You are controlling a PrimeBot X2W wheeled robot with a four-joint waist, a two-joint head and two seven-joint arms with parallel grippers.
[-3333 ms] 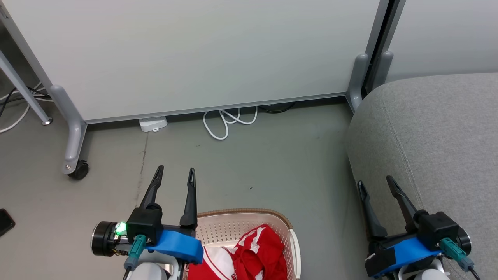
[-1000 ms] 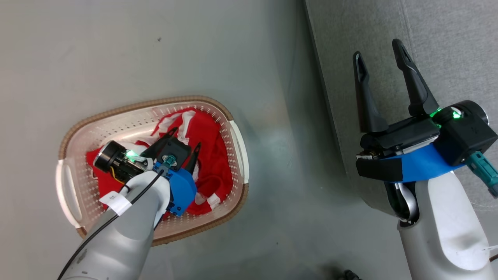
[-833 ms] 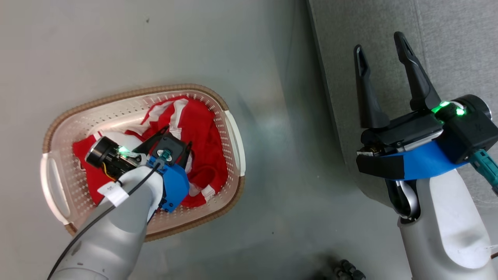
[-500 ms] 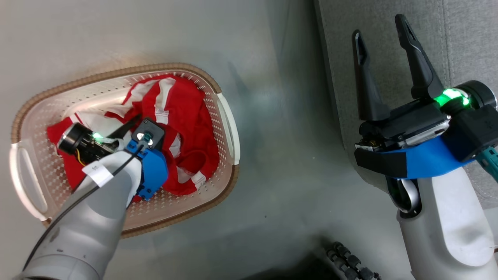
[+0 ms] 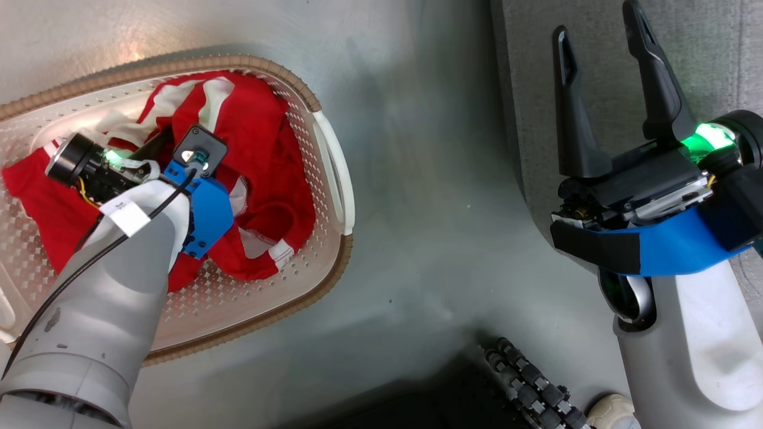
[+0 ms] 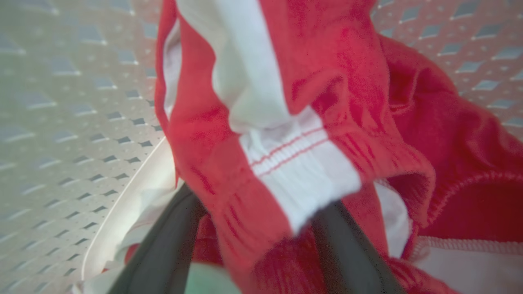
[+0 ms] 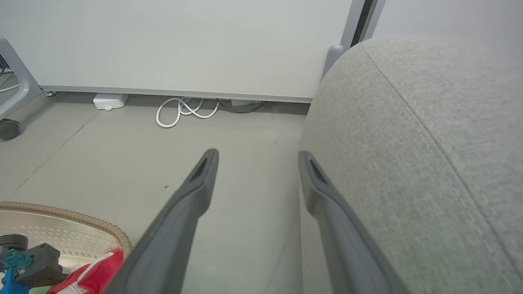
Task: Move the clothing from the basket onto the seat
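Up close, left gripper (image 6: 253, 232) straddles the clothing (image 6: 327, 81).

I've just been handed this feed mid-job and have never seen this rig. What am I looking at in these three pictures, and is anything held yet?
This is a two-armed robot; each arm ends in a gripper with two long dark fingers. The head view looks down from its head: the basket sits on the floor with the red-and-white clothing in it, and the grey seat is to the right. The left gripper is down in the basket; its wrist view looks along its fingers, which stand apart with a fold of the clothing between them, not clamped. The right gripper is open and empty by the seat's edge; its wrist view looks across the floor and the seat. So nothing is held yet.
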